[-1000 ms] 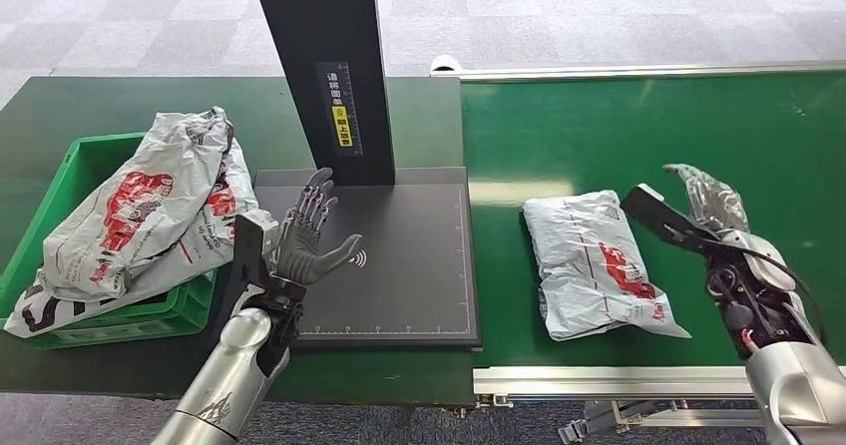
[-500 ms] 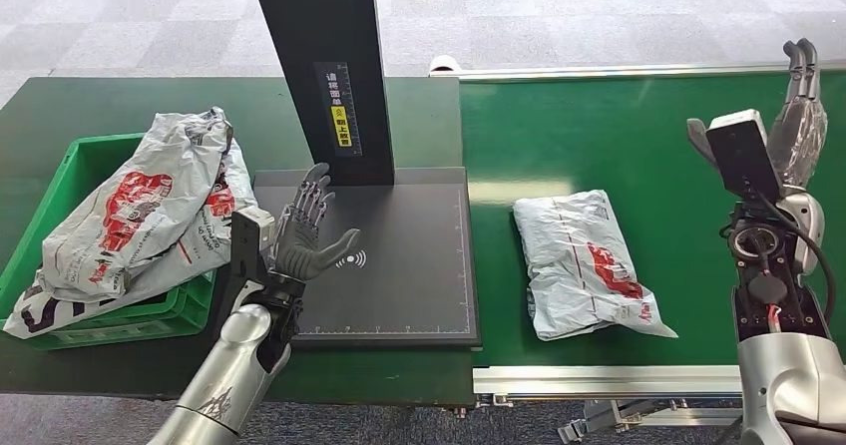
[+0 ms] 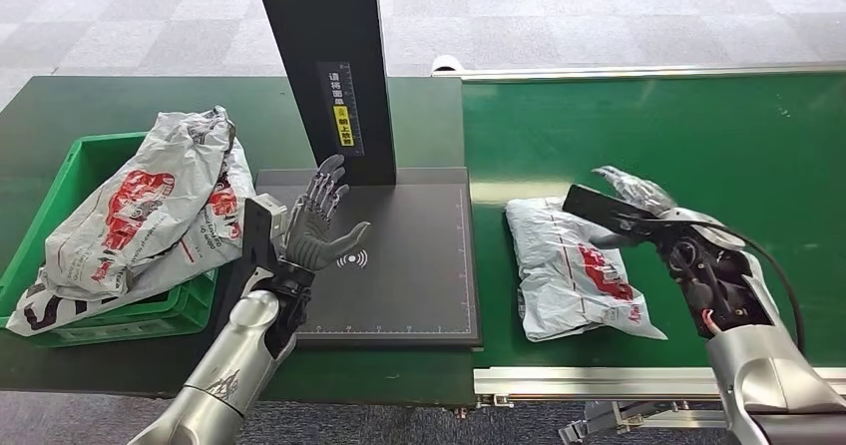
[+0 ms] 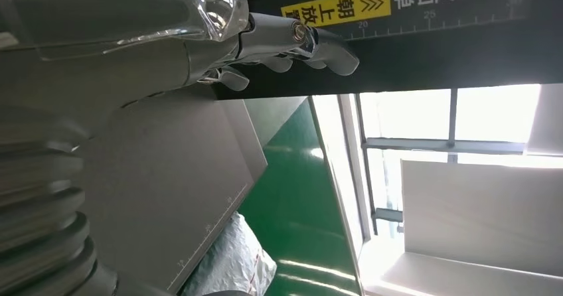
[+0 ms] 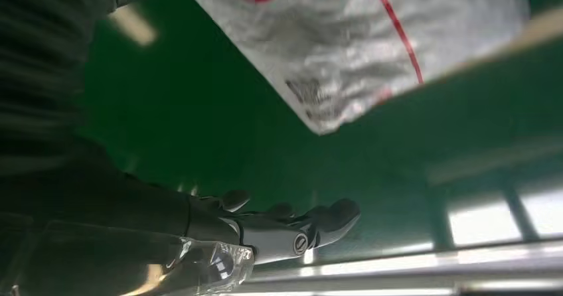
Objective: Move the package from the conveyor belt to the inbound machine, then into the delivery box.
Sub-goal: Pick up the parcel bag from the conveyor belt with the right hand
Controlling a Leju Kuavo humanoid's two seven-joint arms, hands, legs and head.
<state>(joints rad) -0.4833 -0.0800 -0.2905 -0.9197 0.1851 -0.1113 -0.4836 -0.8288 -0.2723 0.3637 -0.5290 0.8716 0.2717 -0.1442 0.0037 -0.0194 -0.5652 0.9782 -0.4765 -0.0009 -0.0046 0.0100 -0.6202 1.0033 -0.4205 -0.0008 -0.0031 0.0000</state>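
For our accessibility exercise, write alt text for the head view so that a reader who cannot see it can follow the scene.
A grey package lies on the green conveyor belt, with the robot's open right hand reaching in at its far edge. The open left hand is raised over the black inbound machine; beside it a green delivery box holds other packages.

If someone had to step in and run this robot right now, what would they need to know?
Left hand: open, raised over the inbound machine, holding nothing.
Right hand: open, above the far edge of the package, not gripping it.
The package lies on the green conveyor belt, just beside the machine.
The delivery box already holds other bags.
Done: nothing yet. Left: grasp, place on machine, then into box.
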